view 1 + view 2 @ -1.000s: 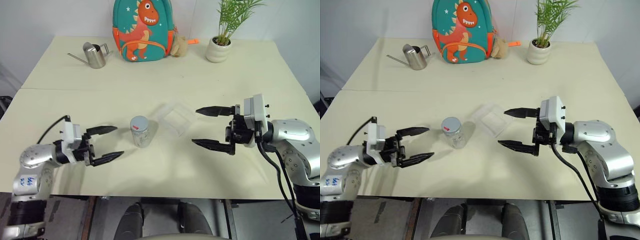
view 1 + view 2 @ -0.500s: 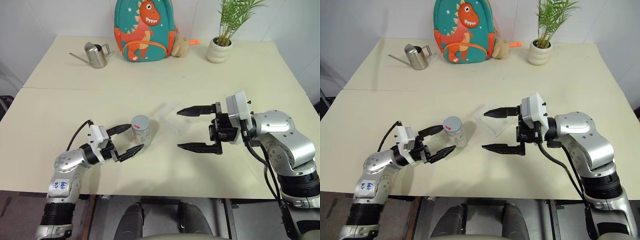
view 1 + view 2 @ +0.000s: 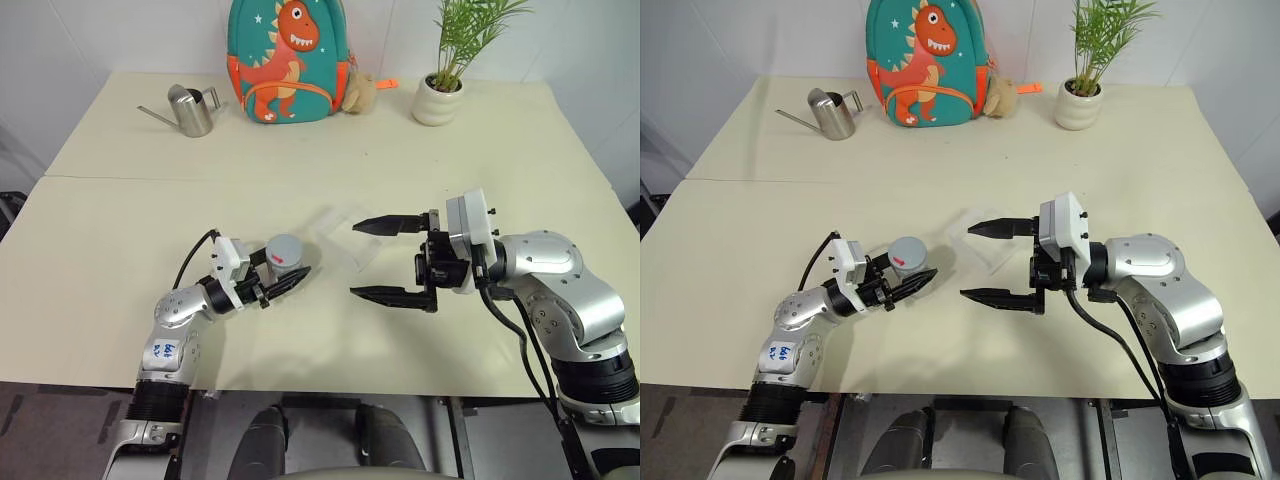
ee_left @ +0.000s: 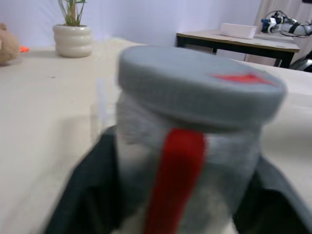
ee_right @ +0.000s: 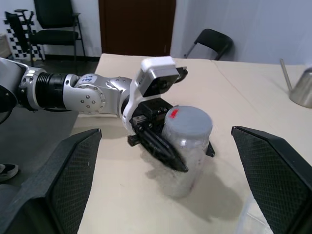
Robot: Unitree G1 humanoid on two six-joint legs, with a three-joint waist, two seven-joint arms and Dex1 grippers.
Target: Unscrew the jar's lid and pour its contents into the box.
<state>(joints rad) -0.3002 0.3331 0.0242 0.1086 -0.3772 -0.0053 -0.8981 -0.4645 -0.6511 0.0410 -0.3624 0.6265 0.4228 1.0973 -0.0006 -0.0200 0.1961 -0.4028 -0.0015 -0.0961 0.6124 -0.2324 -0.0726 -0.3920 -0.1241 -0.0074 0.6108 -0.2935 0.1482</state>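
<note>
While our left gripper [image 3: 283,283] is clamped on the jar [image 3: 285,265] below its lid [image 3: 284,246], near the middle of the desk's [image 3: 120,210] front half, we keep that hold firm so the jar cannot spin. Our right gripper [image 3: 375,260], jaws wide apart, hangs level beside the box [image 3: 350,238] (which sits just behind the jar, toward the desk's centre). We should bring it squarely over the lid, close on the rim alone, then twist without tilting the jar.
</note>
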